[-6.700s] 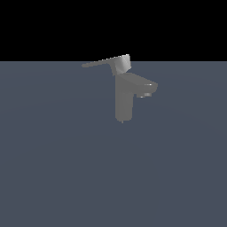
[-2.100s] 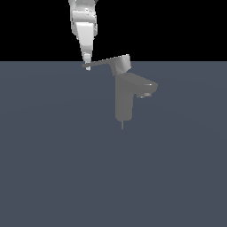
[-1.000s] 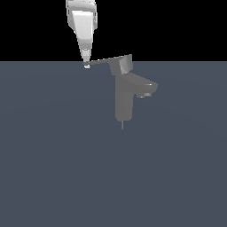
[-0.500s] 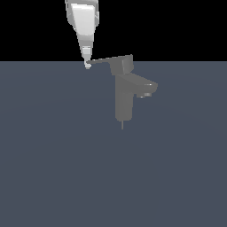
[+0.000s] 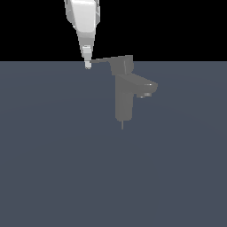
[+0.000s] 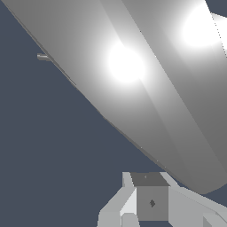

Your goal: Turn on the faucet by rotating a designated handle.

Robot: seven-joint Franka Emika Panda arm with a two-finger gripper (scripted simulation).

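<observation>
Touching the thin flat handle [image 5: 106, 60] tip left of the blocky matte faucet [image 5: 125, 95], glossy white gripper [image 5: 88, 65], jaw state unclear.

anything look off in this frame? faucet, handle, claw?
Nothing damaged or askew. The faucet stands upright, its handle reaching toward the exterior view's left. The claw sits at the lever's tip. The wrist view is mostly filled by the glare-lit handle, nothing wrong.

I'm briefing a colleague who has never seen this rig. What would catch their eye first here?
The white gripper coming down from the top of the exterior view, its tip at the free end of the thin grey handle. Next, the grey faucet standing alone mid-scene, spout toward the exterior view's right.
</observation>
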